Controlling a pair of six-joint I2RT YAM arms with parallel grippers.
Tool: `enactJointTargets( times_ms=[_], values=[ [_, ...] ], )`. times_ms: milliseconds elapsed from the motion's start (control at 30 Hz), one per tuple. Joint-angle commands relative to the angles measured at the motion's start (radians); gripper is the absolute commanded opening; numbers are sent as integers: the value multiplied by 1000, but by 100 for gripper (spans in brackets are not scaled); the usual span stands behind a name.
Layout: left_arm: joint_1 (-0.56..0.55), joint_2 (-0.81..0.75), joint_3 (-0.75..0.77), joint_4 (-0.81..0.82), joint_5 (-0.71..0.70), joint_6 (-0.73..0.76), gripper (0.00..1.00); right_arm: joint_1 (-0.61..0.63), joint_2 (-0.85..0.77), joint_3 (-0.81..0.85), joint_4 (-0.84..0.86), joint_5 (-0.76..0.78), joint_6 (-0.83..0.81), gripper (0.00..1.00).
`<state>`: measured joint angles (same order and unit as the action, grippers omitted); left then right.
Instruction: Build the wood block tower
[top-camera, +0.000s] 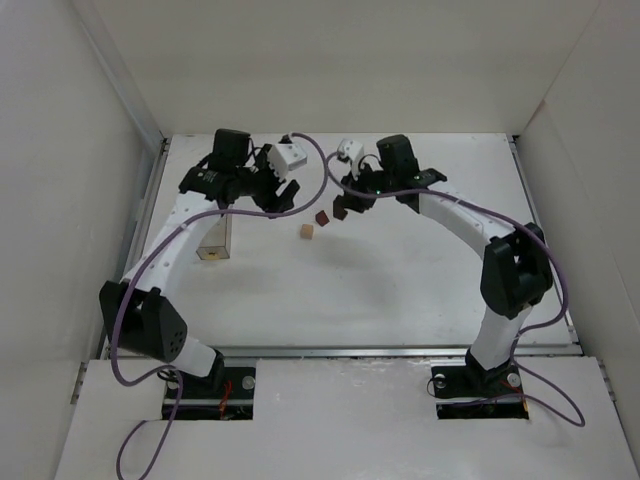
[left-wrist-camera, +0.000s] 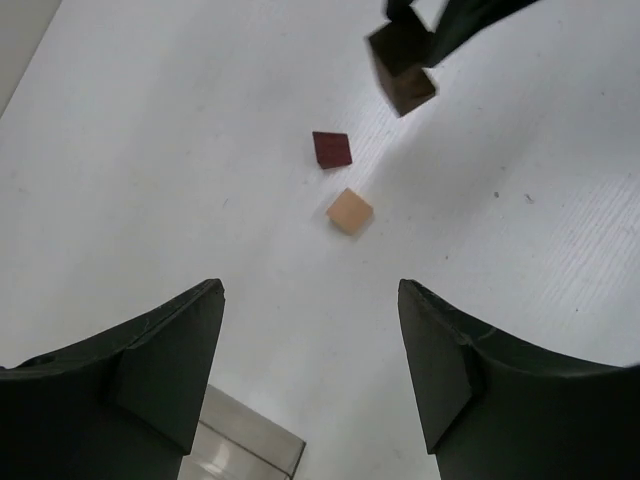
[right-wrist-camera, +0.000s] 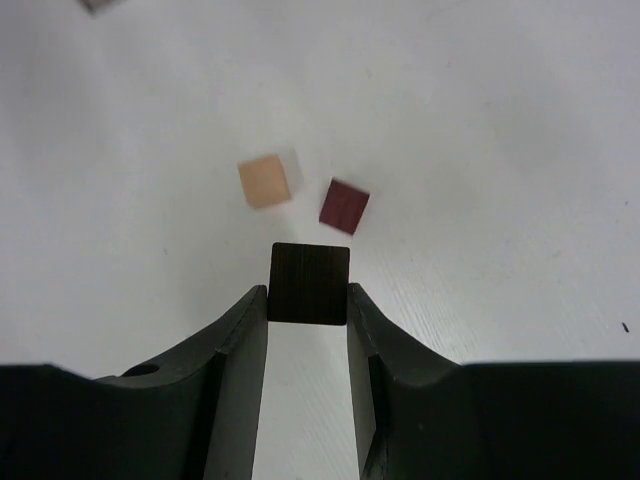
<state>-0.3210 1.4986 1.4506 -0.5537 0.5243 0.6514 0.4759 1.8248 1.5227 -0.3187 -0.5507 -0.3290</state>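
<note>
Between right claw (right-wrist-camera: 308, 300) fingers: dark brown block (right-wrist-camera: 310, 283), gripped, apparently lifted off the tabletop (right-wrist-camera: 480, 130).
Tan cube (right-wrist-camera: 265, 181), maroon piece (right-wrist-camera: 344, 206): just beyond.
Left claw (left-wrist-camera: 310, 370): released.

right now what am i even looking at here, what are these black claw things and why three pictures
These are two robot arms bolted at the near edge of a white table. The wide picture looks down from above and behind them; the other two come from small cameras on each wrist, so each shows its own black fingers at the bottom.

The right gripper is shut on a dark brown block, held above the table. The left gripper is open and holds nothing.

On the table lie a pale tan cube and a maroon piece, close together but apart. A clear plastic box stands to the left. Nothing is stacked yet.
</note>
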Motion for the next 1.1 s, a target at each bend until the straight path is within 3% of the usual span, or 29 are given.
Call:
enactJointTargets(
  times_ms=[0, 167, 333, 833, 1067],
  values=[
    [60, -73, -73, -22, 62, 1, 66, 52, -74, -123, -50, 31, -370, 1],
    [86, -74, -203, 57, 52, -12, 64, 95, -108, -283, 75, -34, -513, 0],
    [86, -52, -253, 149, 29, 31, 62, 138, -84, -286, 81, -24, -542, 0],
    [105, 0, -263, 198, 29, 73, 62, 158, -48, -371, 279, -91, -458, 0],
    [105, 20, -263, 198, 29, 114, 62, 158, -18, -361, 279, -109, -427, 17]
  ],
)
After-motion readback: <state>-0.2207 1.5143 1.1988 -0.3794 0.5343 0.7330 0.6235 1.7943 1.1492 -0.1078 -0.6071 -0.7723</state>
